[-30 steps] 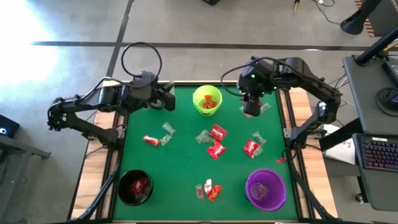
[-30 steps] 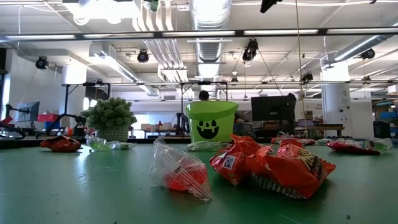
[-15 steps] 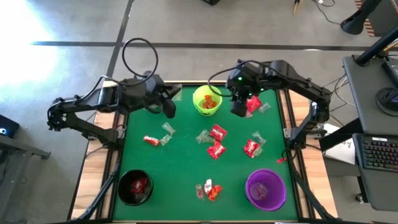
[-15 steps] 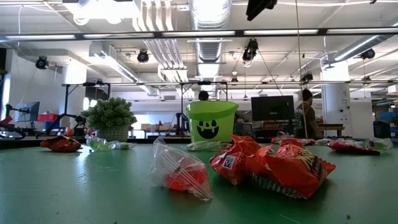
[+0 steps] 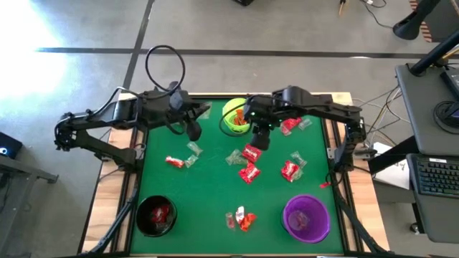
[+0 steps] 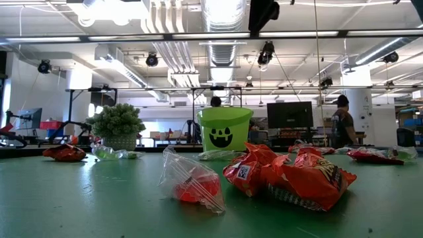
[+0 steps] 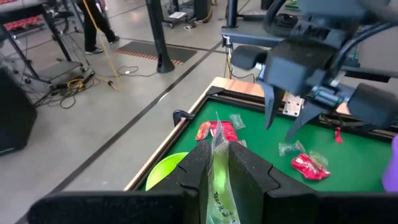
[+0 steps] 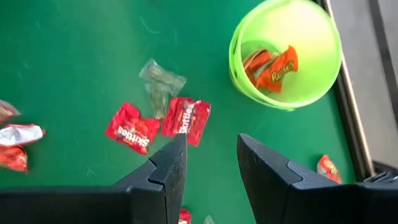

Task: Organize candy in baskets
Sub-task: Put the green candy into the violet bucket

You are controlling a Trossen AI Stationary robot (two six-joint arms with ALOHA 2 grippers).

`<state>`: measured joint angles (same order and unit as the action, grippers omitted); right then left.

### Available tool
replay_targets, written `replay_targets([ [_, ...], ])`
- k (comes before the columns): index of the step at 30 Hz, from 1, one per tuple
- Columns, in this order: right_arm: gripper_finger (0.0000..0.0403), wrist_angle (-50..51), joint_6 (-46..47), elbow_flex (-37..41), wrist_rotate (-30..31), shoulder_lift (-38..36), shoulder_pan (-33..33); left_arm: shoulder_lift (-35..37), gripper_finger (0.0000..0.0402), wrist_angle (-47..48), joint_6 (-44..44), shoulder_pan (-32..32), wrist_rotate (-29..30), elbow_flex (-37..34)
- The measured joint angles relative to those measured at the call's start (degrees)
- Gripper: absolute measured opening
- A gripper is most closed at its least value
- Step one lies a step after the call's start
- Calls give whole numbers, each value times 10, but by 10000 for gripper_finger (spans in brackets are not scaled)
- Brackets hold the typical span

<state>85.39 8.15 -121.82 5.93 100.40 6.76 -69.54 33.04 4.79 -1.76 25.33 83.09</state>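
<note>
Green table [image 5: 215, 208] w/ candy [image 5: 249, 163] scattered mid-felt, lime basket [image 5: 237, 115] at far edge; left gripper [image 5: 193, 131] pinching clear-wrapped sweet [image 7: 217, 163], right gripper [image 5: 259, 137] empty, fingers apart beside lime basket.

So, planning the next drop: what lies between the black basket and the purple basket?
In the high view, a small cluster of red candy lies on the green table between the black basket and the purple basket.
</note>
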Motion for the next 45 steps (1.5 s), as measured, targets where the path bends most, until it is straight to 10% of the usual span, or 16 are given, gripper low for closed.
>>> replay_targets([
  [22,192,-95,73,-68,-30,21,-12,5,38,-23,-11,0,-13,0],
  [45,192,-300,-32,-128,-30,-1,-31,2,38,-176,-13,0,-174,0],
])
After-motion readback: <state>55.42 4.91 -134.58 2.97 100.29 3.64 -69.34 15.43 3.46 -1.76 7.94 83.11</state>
